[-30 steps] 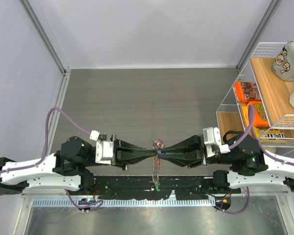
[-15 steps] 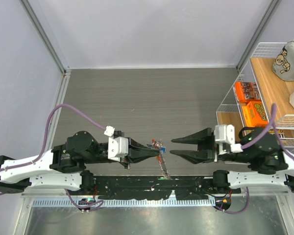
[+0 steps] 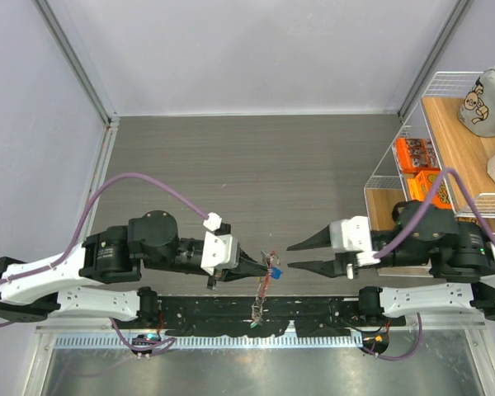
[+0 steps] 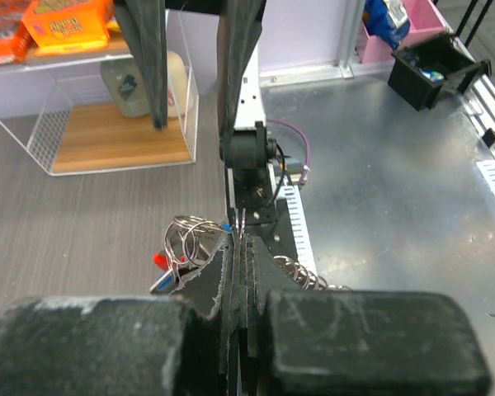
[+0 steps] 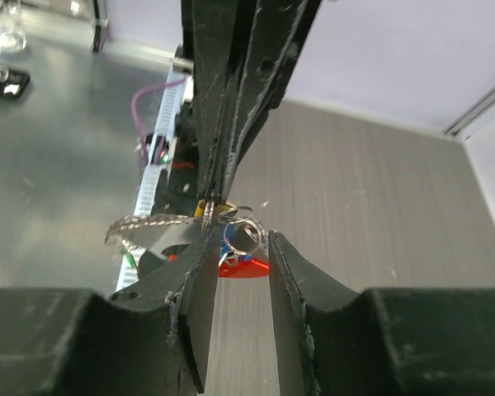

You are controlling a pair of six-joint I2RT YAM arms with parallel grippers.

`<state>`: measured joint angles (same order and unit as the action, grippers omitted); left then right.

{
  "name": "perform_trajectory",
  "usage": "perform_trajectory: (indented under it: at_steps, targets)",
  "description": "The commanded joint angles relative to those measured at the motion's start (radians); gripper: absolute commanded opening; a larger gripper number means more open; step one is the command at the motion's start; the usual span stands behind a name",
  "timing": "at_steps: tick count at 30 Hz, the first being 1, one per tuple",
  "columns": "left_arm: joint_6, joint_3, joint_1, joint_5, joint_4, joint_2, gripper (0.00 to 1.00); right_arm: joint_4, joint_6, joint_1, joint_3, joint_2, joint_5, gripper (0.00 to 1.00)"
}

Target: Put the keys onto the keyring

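Note:
My left gripper [image 3: 259,271] is shut on the keyring [image 5: 205,208], pinching the thin metal ring at its fingertips. The short silvery chain [image 5: 144,224] hangs from the ring toward the near rail [image 3: 256,307]. The keys [image 3: 271,269] dangle in a bunch of small rings, with a red tag [image 5: 243,266] and a blue tag [image 5: 229,239] showing. In the left wrist view the rings [image 4: 190,239] sit left of the shut fingertips [image 4: 233,264] and the chain [image 4: 309,276] sits to the right. My right gripper [image 3: 289,256] is open and empty, its jaws facing the bunch from the right, just apart from it [image 5: 241,247].
A wire shelf [image 3: 396,157] stands at the right with orange snack boxes [image 3: 421,169] and a grey fabric bag. A black rail [image 3: 313,318] runs along the near edge, behind a bare metal surface. The grey wood-grain tabletop [image 3: 256,165] lies beyond the grippers.
My right gripper let go, opened and drew back to the right. My left gripper stayed shut on the keyring and carried the bunch a little lower, the chain swinging below.

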<state>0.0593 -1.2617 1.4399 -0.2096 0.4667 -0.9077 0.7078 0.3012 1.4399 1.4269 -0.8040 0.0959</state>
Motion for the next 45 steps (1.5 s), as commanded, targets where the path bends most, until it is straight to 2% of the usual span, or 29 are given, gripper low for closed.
perform_trajectory:
  at_steps: [1,10,23,27,45]
  targets:
    - [-0.013,-0.085,0.002,-0.039,0.072,-0.034,0.00,0.061,0.021,0.001,0.020,-0.035,0.080,0.36]
    - [-0.004,-0.134,0.001,0.004,0.139,-0.068,0.00,0.055,0.003,0.001,0.027,-0.077,0.116,0.36]
    - [-0.001,-0.123,0.001,0.044,0.132,-0.045,0.00,-0.017,-0.039,0.001,-0.013,-0.122,0.111,0.35]
    - [0.000,-0.117,0.001,0.049,0.128,-0.030,0.00,-0.014,-0.053,0.001,-0.003,-0.152,0.100,0.31]
    - [-0.006,-0.090,0.002,0.056,0.118,0.006,0.00,-0.045,-0.053,0.001,-0.008,-0.176,0.090,0.28]
